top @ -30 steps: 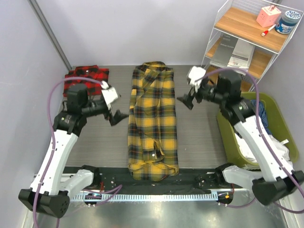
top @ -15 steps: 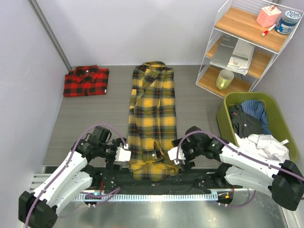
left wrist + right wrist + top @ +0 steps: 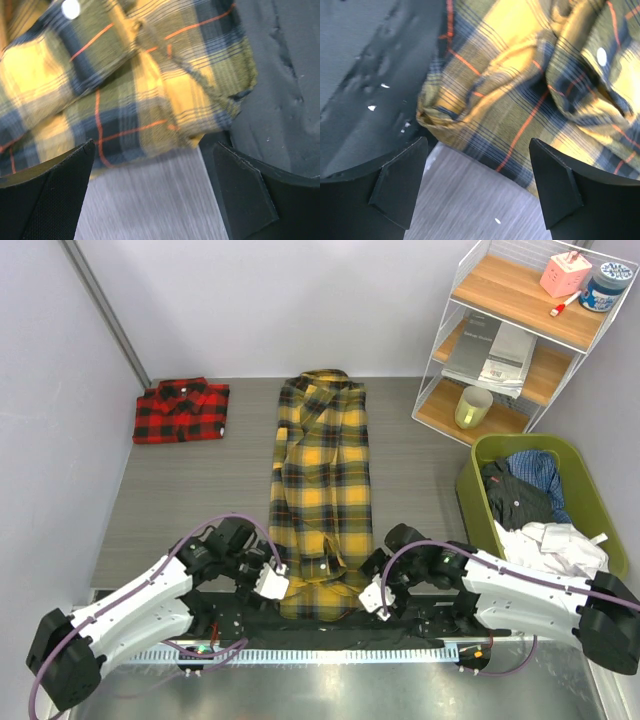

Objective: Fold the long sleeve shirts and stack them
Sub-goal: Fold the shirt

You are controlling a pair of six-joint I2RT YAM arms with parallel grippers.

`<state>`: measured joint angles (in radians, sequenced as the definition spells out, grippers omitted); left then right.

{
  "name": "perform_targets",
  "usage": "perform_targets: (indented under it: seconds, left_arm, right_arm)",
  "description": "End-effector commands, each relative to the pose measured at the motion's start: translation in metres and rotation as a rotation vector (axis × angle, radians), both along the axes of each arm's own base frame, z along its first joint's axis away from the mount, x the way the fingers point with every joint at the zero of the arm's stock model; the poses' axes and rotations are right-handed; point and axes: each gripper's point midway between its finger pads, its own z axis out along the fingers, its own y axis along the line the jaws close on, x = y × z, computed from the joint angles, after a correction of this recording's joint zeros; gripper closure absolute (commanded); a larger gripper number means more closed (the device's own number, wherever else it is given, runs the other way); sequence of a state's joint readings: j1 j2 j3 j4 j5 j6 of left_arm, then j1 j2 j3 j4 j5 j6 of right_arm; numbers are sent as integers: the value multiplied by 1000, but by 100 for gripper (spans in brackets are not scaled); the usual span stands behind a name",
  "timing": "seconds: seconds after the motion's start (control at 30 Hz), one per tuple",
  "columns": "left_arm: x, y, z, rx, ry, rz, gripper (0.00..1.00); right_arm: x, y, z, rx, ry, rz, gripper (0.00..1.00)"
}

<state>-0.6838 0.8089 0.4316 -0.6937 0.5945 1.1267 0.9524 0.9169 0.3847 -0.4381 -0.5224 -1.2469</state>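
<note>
Yellow-and-black shirt (image 3: 322, 490): plaid, lying flat as a long narrow strip with sides folded in, collar toward 12 o'clock, rumpled hem toward 6 o'clock. Red-and-black shirt (image 3: 182, 410): folded into a small rectangle, at 10 o'clock, well apart.

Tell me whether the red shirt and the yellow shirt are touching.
Apart. The top view shows a strip of grey table between the red shirt and the yellow shirt.
</note>
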Motion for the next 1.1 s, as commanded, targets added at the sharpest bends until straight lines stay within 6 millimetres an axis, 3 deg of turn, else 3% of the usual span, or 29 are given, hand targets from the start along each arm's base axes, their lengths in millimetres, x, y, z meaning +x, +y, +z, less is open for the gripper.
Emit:
perform_targets:
  seconds: [0.0, 0.13, 0.3, 0.37, 0.5, 0.53, 0.63, 0.67, 0.7, 0.73, 0.87, 1.07]
  left_arm:
    - [-6, -11, -4, -16, -38, -59, 0]
    - [-22, -10, -15, 7, -48, -140, 2]
    - [-19, -8, -36, 77, -29, -93, 7]
    - [-14, -12, -37, 76, -24, -69, 14]
    - [-16, -20, -29, 32, -7, -67, 42]
    - [-17, -20, -28, 33, -2, -70, 56]
    - [-24, -19, -23, 15, 8, -87, 76]
    - [-26, -19, -18, 2, 7, -89, 81]
    - [-27, -19, -16, -6, 10, -89, 93]
    - [-30, -20, -13, -15, 18, -87, 99]
    - [-34, -25, 14, -82, 18, -70, 100]
    - [-18, -23, 21, -62, -17, 24, 100]
  right_arm:
    - [-10, 5, -7, 7, -19, 80, 14]
    - [-10, 7, -17, -16, -17, 81, 27]
    - [-5, 10, -31, -42, -59, 56, 43]
    - [-1, 13, -32, -43, -59, 27, 50]
    - [4, 17, -27, -22, -62, -13, 69]
    - [5, 17, -26, -17, -64, -22, 72]
    - [5, 16, -18, -6, -61, -50, 83]
    - [4, 15, -15, -3, -55, -58, 91]
    - [5, 17, -5, 27, -64, -67, 94]
    - [3, 15, -4, 23, -55, -70, 97]
    - [4, 20, 22, 85, -29, -133, 99]
    - [20, 22, 42, 134, -56, -252, 99]
